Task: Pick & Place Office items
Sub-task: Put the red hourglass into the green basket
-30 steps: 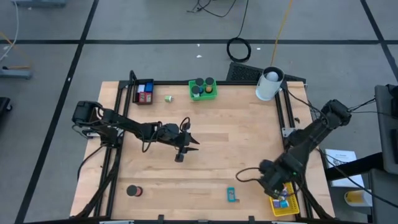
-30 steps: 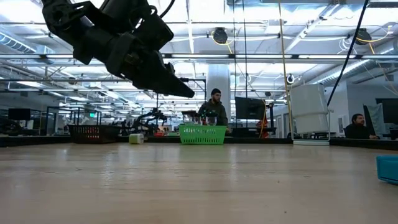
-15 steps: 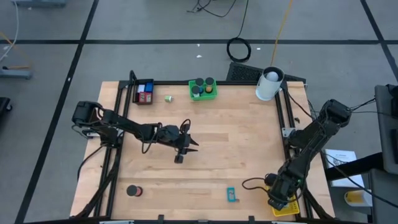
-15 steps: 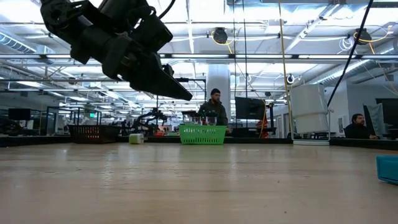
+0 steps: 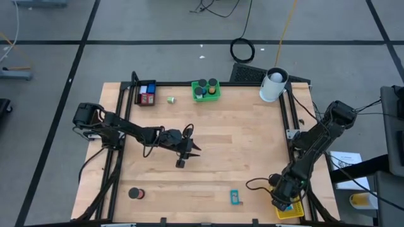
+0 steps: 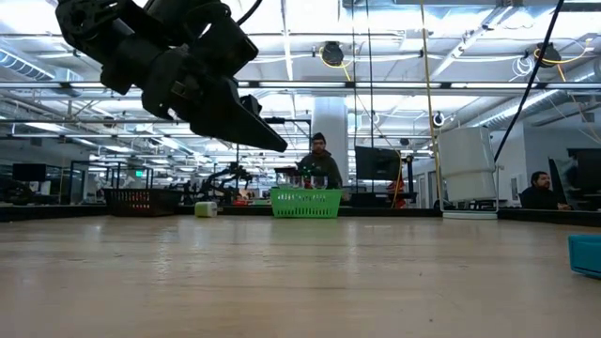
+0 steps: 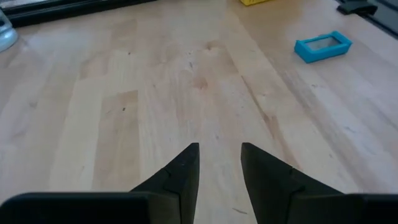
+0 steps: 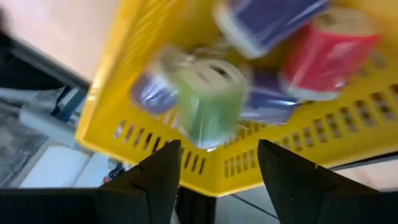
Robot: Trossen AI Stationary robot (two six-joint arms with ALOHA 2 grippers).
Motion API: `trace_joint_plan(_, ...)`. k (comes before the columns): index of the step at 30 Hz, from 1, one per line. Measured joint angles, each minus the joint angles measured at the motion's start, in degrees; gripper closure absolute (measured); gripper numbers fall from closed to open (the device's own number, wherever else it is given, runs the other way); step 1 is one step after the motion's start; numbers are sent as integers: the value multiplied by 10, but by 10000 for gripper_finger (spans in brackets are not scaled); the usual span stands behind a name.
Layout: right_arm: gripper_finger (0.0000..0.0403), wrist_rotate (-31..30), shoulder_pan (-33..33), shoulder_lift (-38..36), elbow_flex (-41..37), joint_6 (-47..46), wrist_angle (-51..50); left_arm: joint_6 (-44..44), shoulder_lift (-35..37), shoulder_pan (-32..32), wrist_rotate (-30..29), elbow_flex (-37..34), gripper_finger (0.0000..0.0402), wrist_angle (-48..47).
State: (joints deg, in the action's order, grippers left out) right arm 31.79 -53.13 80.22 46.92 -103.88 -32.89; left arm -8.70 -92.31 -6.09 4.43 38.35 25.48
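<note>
My right gripper [image 5: 283,200] hangs open over the yellow bin [image 5: 291,209] at the table's near right corner. In the right wrist view a blurred green item [image 8: 211,99] shows in the bin just past the fingertips, beside a red item [image 8: 326,50] and a blue one [image 8: 267,22]. My left gripper [image 5: 194,150] hovers open above the middle of the table, nothing between its fingers [image 7: 186,165]. A blue block [image 5: 235,197] and a black roll [image 5: 134,193] lie flat on the table near its front edge. A small green item [image 5: 172,99] lies at the far side.
A black bin [image 5: 146,93] with blue and red items and a green bin [image 5: 206,89] with black rolls stand at the far edge. A big white cylinder [image 5: 273,85] stands at the far right corner. Bare wood [image 7: 155,93] spreads ahead of the left gripper. People show beyond the table.
My right gripper has gone down and toward the table's near right corner, ending over the yellow bin, and its wrist has turned.
</note>
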Motion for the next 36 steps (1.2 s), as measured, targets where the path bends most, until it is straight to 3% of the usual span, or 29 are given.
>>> trace_joint_plan(5, 203, -6, 21, -32, 0, 12, -4, 28, 0, -5, 15, 2, 279, 2)
trace_joint_plan(11, 285, -118, 39, -103, 0, 100, -79, 12, 0, -5, 9, 2, 280, 8)
trace_joint_plan(17, 390, -341, 42, -157, 0, 284, -139, 17, 0, -3, -11, 2, 319, 15)
trace_joint_plan(22, 386, -555, 69, -162, -15, 476, -98, 17, 0, -3, -20, 2, 390, 28)
trace_joint_plan(24, 384, -602, 96, -162, -44, 572, -37, 18, 0, -3, -20, 2, 394, 34)
trace_joint_plan(28, 387, -601, 173, -161, -133, 769, 184, 29, 0, -3, -35, 2, 388, 55)
trace_joint_plan(33, 401, -493, 284, -159, -267, 967, 567, 75, 0, -3, -36, 3, 387, 79)
trace_joint_plan(36, 399, -482, 335, -160, -334, 1032, 770, 92, 0, 0, -36, 3, 387, 64)
